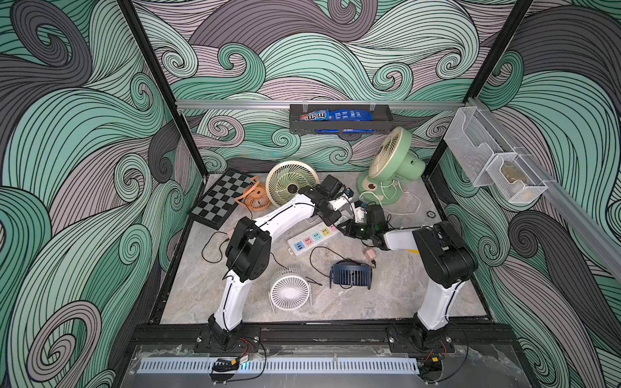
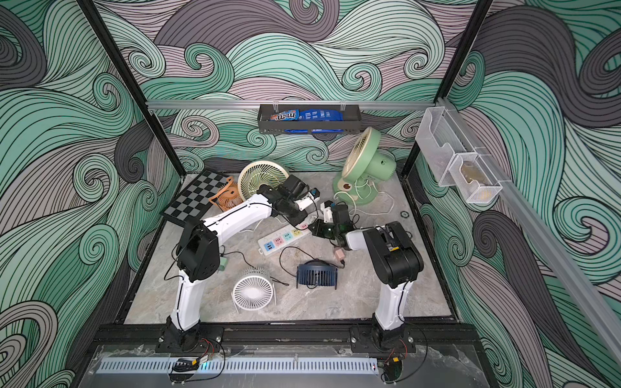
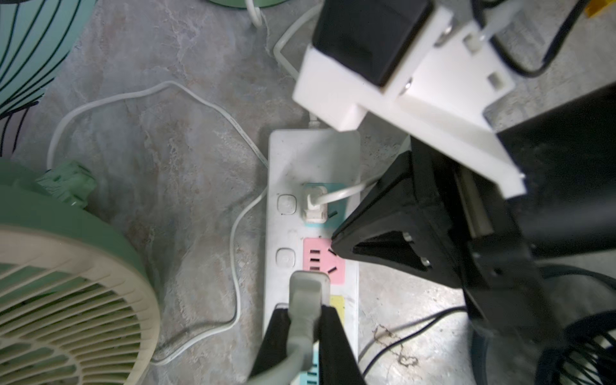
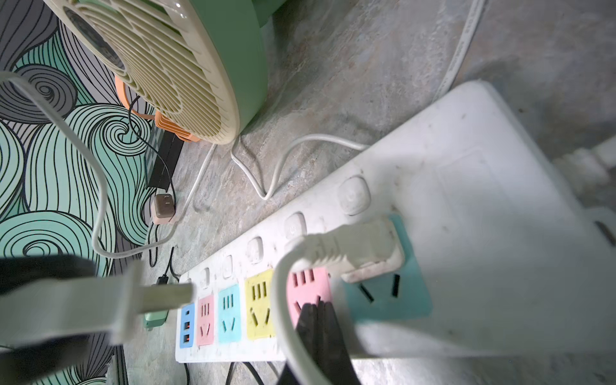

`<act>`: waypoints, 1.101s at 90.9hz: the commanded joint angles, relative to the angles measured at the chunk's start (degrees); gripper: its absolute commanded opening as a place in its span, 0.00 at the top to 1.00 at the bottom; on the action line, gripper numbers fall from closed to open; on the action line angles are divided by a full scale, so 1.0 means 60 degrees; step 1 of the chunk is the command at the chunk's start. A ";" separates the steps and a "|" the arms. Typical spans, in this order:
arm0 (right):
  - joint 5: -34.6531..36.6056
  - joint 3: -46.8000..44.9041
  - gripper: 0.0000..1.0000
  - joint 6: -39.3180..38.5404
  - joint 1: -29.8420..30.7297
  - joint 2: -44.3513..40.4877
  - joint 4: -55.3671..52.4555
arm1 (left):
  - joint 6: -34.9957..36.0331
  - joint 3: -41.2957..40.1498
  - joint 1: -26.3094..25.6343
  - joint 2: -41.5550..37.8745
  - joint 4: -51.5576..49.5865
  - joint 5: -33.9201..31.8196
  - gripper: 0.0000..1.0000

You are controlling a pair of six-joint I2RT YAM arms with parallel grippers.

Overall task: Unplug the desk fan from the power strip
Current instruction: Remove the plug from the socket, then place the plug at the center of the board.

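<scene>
1. Hold: the left gripper (image 3: 305,311) is clamped tight on a grey-white plug (image 3: 308,286); in the right wrist view its blades (image 4: 163,293) show bare, in no socket, so I judge this plug free.
2. The right gripper (image 4: 315,308) has its jaws pressed together on nothing; its tip bears down on the pink socket (image 3: 321,263), pinning the power strip (image 1: 312,240).
3. Place: the strip lies flat on the marble tabletop (image 1: 386,292), mid-table, between the two arms and partly under both grippers.
4. Risks: a second white plug (image 3: 313,203) sits seated in the teal socket (image 4: 386,300), just beside the right fingertips; I cannot trace which fan each cord serves, so the wrong lead may be the one drawn; a sideways sweep of the held plug could drag its cord across the seated plug or over the right gripper; lifting the right tip early would let a tugged cord shift the strip.
5. Axis: in both top views the long axis runs on a diagonal; the blue end (image 2: 268,247) lies toward the arm bases and the left, the cord end toward the upright green fan (image 1: 393,161); the socket faces point straight up.
</scene>
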 commanded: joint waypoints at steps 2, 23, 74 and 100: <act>0.0365 -0.0034 1.00 -0.0070 0.0025 0.0145 -0.1254 | 0.0094 -0.0190 0.0655 -0.1029 -0.0324 0.0271 1.00; 0.0104 0.0283 1.00 -0.0193 0.0021 -0.0350 -0.1410 | 0.0217 -0.1243 0.2064 -0.1809 -0.0368 0.0629 1.00; -0.0292 0.0529 1.00 -0.0461 -0.0558 -0.2430 -0.1781 | -0.0379 -0.2533 0.3289 -0.0976 0.0089 0.1867 1.00; -0.0296 0.0183 1.00 -0.0492 -0.1033 -0.2807 -0.1816 | -0.0441 -0.2632 0.3290 -0.0126 0.0234 0.1485 1.00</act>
